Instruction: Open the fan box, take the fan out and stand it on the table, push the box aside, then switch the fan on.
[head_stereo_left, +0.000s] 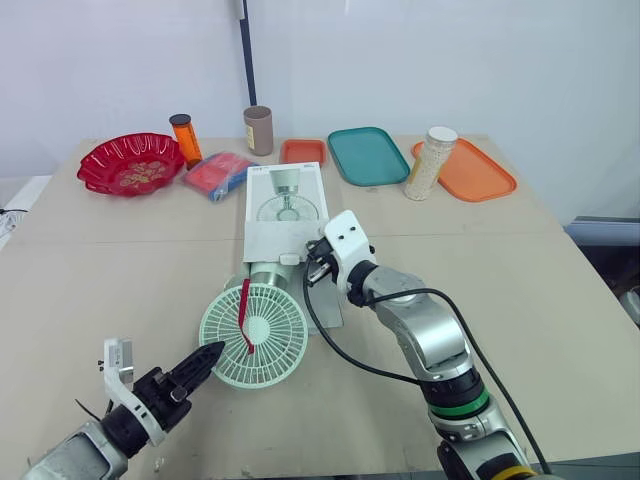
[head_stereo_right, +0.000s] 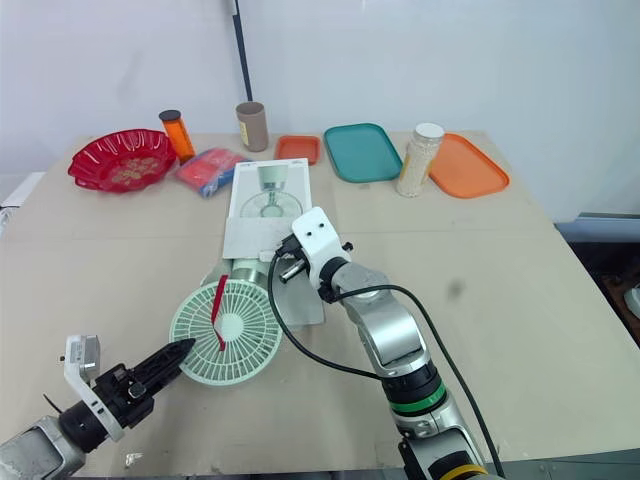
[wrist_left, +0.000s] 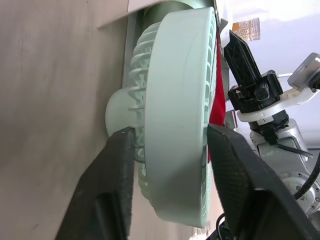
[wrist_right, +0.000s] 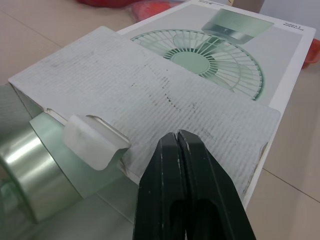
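Fan (head_stereo_left: 255, 335): head lies on the table (head_stereo_left: 560, 290) just before the box mouth, base still at the opening, only partly out.
Box (head_stereo_left: 285, 200): flat at mid-table, flap (wrist_right: 150, 100) folded open toward the robot.
Left gripper (head_stereo_left: 212, 352): jaws spread at the head's rim, apparently opening to let go after a pull.
Right gripper (wrist_right: 177, 137): jaws pressed together, tip on the flap, seemingly pinning the box against sliding.

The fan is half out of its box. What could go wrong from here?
The left gripper straddles only the rim of the fan with open fingers; closing there might slip or bend the grille. The fan's base sits in the mouth of the box, so a pull could drag the box along, as the shut right gripper is only at its flap.
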